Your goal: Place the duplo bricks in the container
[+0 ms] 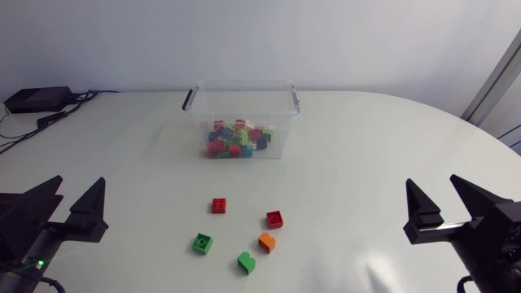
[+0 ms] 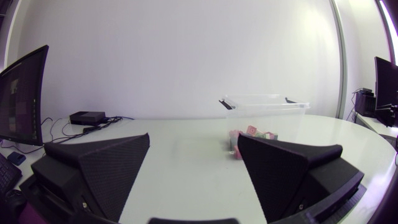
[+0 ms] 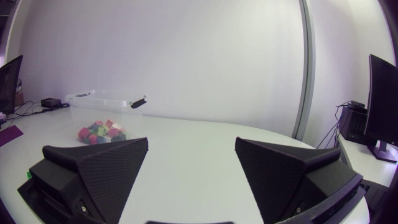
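Status: between picks, nothing in hand. Left tool (image 1: 80,181) is spread wide and empty at the near left of the table (image 1: 391,138). Right tool (image 1: 431,181) is the same, wide and empty, at the near right. Both are well apart from any brick

Container (image 1: 244,91): clear tub, lid off, dark handle clips, at the far middle of the table. There's a pile of bricks (image 1: 238,142) in mixed colours on its floor

Five are loose on the table, clustered between the arms toward the front edge: red brick (image 1: 219,206), second red brick (image 1: 274,219), green brick (image 1: 203,242), orange brick (image 1: 267,242), darker green brick (image 1: 246,262) nearest the front. None look to be touching

My read: mostly done, five to go. For the next move one arm swings in to the middle, turns its wrist to match the brick's angle, comes down with a finger on each flat side, closes, lifts, clears the tub rim, lets go. Left arm suits the green and red bricks on its side, right arm the second red and orange. Only one arm in the cluster at a time, since the bricks sit near each other and the fingers are broad

Surface: plain white, smooth, curved edge on the right. A nudged brick will likely slide. Black box (image 1: 37,99) with cables sits at the far left corner, well away from the work
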`<action>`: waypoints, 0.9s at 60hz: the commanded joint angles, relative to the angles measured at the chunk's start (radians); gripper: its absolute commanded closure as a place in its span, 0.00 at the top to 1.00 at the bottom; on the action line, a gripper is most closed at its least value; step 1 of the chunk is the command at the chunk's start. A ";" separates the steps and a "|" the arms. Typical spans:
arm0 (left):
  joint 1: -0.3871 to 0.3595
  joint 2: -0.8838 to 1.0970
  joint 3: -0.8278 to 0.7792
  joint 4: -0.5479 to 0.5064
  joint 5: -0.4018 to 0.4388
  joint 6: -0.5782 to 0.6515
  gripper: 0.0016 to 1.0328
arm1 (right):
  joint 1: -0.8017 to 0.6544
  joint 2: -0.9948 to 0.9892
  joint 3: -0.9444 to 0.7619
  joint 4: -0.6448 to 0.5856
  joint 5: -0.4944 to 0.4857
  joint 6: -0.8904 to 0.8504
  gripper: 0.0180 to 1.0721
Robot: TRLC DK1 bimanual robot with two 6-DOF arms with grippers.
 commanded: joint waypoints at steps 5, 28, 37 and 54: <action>-0.009 -0.010 -0.022 0.009 0.005 0.003 0.96 | -0.002 -0.007 -0.022 -0.006 -0.003 0.006 0.96; -0.020 -0.007 0.036 0.000 0.006 -0.010 0.95 | 0.003 -0.005 0.001 -0.004 -0.001 0.006 0.96; -0.064 0.070 0.111 0.000 0.006 0.000 0.95 | 0.009 0.039 0.037 0.008 -0.001 0.007 0.96; -0.150 0.558 0.354 -0.065 0.006 -0.036 0.95 | 0.009 0.354 0.199 0.049 0.002 0.052 0.95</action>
